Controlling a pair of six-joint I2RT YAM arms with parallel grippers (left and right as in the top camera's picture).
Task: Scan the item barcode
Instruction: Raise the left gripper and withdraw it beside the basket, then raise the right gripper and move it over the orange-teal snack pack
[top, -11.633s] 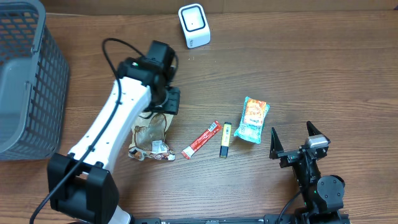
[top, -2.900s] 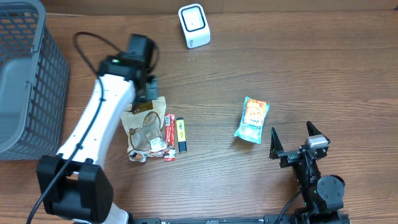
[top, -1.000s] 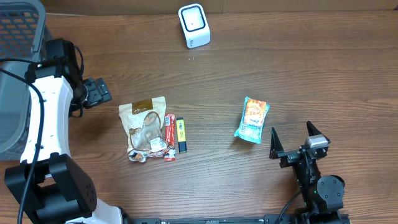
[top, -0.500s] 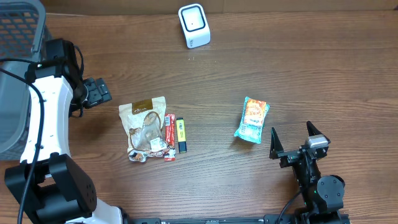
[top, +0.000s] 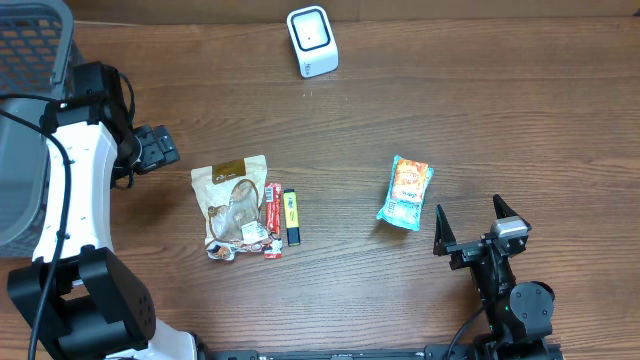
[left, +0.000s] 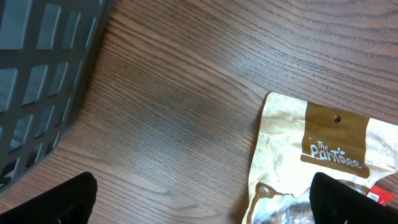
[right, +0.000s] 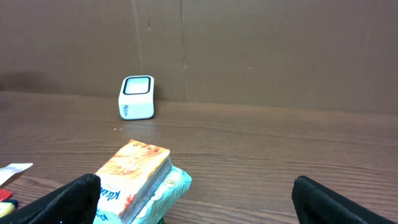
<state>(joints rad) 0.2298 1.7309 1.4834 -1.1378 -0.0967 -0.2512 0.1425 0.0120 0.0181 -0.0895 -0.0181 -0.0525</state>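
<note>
Overhead, the left claw (top: 165, 148) and right claw (top: 470, 218) stood spread and empty, probably because no item was yet chosen for the far scanner (top: 312, 40).

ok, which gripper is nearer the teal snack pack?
Right. The right gripper is just beside the snack pack, apart from it; the left gripper is far off, beyond the brown pouch.

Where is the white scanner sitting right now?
In the overhead view the white scanner stands at the far edge of the table, near the middle; the orange-and-teal packet lies nearer the robot, to its right.
</note>
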